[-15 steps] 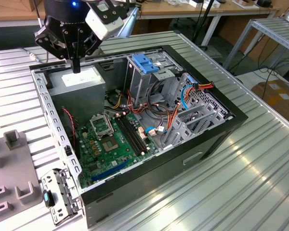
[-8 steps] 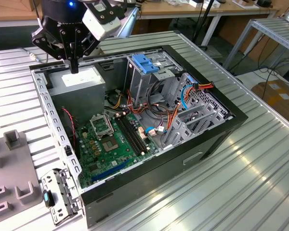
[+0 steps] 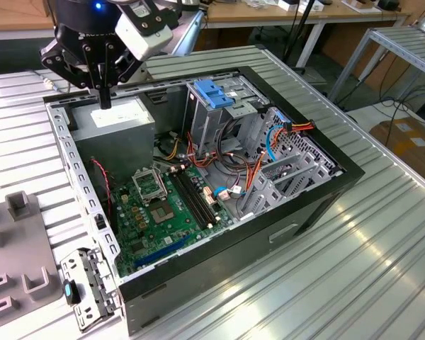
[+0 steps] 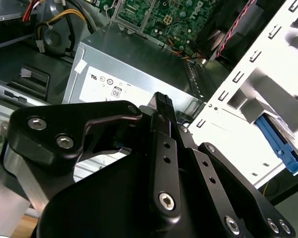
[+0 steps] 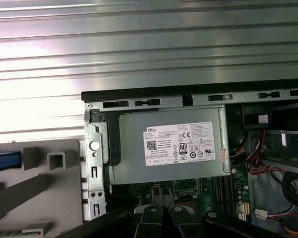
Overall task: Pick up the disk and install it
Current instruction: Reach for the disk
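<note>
1. Open black metal computer case [image 3: 297, 212]: green motherboard [image 3: 163, 212], grey power-supply box [image 3: 120, 120] and blue-latched drive cage [image 3: 219, 106] inside
2. Black two-finger claw [image 3: 105, 99]: closed, empty, above power-supply box
3. Silver disk [image 5: 5, 161]: blue rail in grey slotted holder [image 5: 64, 198] beside case, rest cut off

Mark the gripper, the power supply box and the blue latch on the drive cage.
gripper [image 3: 105, 103]: exterior view, at its fingertips.
power supply box [image 5: 180, 144]: first wrist view, middle of its stickered face.
blue latch [image 3: 214, 93]: exterior view, middle of its top face.
</note>
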You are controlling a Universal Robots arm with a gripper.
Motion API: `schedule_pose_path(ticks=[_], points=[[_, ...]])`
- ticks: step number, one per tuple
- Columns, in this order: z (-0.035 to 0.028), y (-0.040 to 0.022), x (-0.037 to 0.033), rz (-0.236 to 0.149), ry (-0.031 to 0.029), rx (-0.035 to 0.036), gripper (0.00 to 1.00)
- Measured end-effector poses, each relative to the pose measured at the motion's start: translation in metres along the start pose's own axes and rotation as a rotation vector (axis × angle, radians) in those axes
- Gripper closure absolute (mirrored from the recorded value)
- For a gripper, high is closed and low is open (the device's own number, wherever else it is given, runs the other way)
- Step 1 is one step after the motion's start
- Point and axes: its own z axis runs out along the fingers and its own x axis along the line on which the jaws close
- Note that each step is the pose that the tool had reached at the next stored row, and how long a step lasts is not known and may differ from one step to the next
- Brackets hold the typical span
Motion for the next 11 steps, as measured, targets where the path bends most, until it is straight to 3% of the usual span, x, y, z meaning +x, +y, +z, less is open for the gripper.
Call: schedule_pose_path(ticks=[11], points=[[-0.0003, -0.0007, 0.0094, 0.0, 0.0, 0.0, 0.89]])
